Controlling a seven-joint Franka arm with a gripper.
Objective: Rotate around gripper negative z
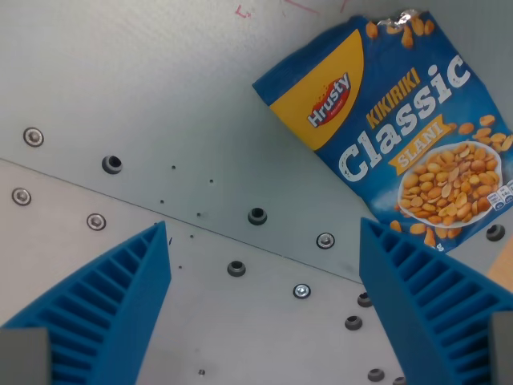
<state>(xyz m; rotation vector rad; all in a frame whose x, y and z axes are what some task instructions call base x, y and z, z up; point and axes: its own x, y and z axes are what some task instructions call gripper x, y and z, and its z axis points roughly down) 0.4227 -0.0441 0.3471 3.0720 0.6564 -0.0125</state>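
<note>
A robot arm's end effector hovers with its two blue ribbed fingers spread wide and holding nothing above a grey metal tabletop dotted with screws and bolt holes. A blue and yellow bag of peanuts lies flat and tilted in the upper part of the wrist view's right, its lower corner passing behind the tip of the finger on that side; whether the two touch cannot be told.

The task is a pure twist about the end effector's own axis, so there is no object to grasp. The main risk, judging from this layout, is that the sweeping finger on the wrist view's right catches the bag's edge and drags or spins it across the tabletop, should the fingers be low enough to reach it. Height above the surface is not clear from this view. A second hazard is a fingertip scraping the plate or snagging a raised screw if the axis is not square to the surface.
</note>
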